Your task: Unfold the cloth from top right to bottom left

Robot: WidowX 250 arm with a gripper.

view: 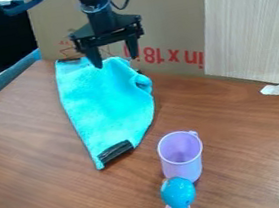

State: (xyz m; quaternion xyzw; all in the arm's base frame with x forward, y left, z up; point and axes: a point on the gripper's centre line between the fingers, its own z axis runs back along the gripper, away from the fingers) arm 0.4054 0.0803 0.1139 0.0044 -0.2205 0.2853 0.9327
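Table point(247, 158): supports everything.
Cardboard point(166, 10): upright behind, probably a backstop.
Cloth point(104, 102): partly folded, left of centre, its far end near the cardboard.
Gripper point(116, 62): fingers wide apart, empty, over the cloth's far end, likely to straddle the top-right fold.
Cup point(183, 168): upright, beside the cloth.

matt, fluffy cloth point(105, 107); smooth wood table point(57, 161).

A brown wood-grain tabletop point(27, 146) lies before an upright tan cardboard panel point(165, 2) with a pale, straight-edged wood-grain board point(252, 35) against it.
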